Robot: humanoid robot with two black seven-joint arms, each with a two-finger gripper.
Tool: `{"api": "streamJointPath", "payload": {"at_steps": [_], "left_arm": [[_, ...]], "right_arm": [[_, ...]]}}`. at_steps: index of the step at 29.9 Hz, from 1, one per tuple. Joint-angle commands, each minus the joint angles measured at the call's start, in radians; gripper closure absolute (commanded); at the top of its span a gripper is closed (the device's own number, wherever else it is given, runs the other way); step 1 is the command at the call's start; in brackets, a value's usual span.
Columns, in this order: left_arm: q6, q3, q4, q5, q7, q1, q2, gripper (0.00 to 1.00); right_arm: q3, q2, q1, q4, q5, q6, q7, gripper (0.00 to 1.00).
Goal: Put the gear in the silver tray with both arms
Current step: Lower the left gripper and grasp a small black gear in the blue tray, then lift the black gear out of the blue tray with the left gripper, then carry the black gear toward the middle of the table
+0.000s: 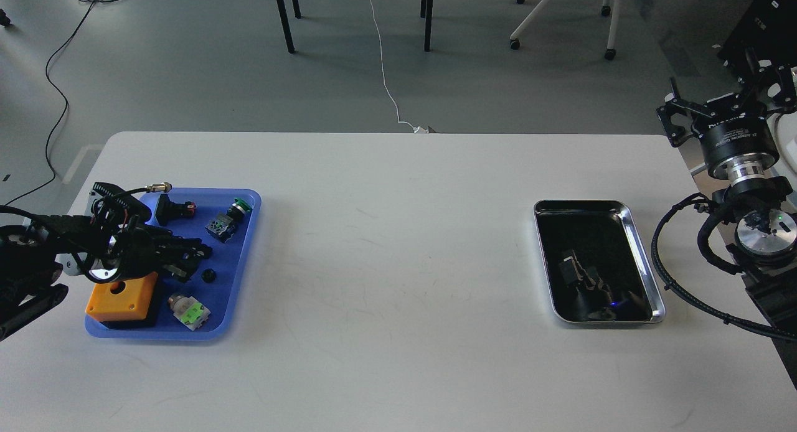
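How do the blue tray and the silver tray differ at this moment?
The blue tray is matte plastic and sits at the table's left; the silver tray is shiny metal with a dark mirror-like floor, at the right. The blue tray holds several small parts; the silver tray shows only reflections. The left claw is over the blue one; nothing is over the silver. Both are rectangular with rounded corners.

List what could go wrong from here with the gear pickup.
1. The gear is small and lies close to the left gripper, the orange box and other parts in the blue tray; the fingers may nudge neighbours or miss.
2. The silver tray sits far across the table beside the right gripper, so a long carry or handover risks a drop.
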Motion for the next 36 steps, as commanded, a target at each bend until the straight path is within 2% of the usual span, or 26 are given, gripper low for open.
{"api": "streamJointPath", "payload": {"at_steps": [1, 13, 16, 20, 22, 25, 33, 36], "left_arm": [[-0.011, 0.004, -0.003, -0.087, -0.001, -0.015, 0.011, 0.80], [-0.037, 0.006, -0.020, -0.082, -0.001, -0.117, 0.132, 0.80], [-0.062, 0.006, -0.075, -0.084, -0.001, -0.189, 0.155, 0.79], [-0.160, 0.000, -0.182, -0.088, -0.001, -0.316, 0.157, 0.80], [-0.179, -0.003, -0.231, -0.090, -0.001, -0.368, 0.146, 0.80], [-0.182, -0.002, -0.256, -0.090, -0.001, -0.419, 0.097, 0.80], [-0.180, 0.004, -0.248, -0.070, -0.001, -0.450, -0.176, 0.81], [-0.179, 0.006, -0.227, -0.064, 0.061, -0.448, -0.288, 0.80]], "right_arm": [[0.000, 0.001, 0.000, 0.002, 0.000, 0.000, 0.000, 0.01], [0.000, -0.001, 0.000, 0.003, 0.000, 0.000, 0.000, 0.01], [0.000, -0.001, 0.000, 0.003, 0.000, 0.000, 0.000, 0.01], [0.000, -0.001, 0.001, 0.003, 0.000, 0.000, 0.000, 0.01], [0.000, -0.001, 0.001, 0.005, 0.000, 0.000, 0.000, 0.01], [0.001, -0.012, 0.001, 0.005, 0.000, 0.000, 0.000, 0.01], [0.005, -0.068, -0.020, 0.048, 0.000, 0.000, 0.000, 0.01], [0.005, -0.088, -0.054, 0.071, 0.000, 0.000, 0.000, 0.01]]}}
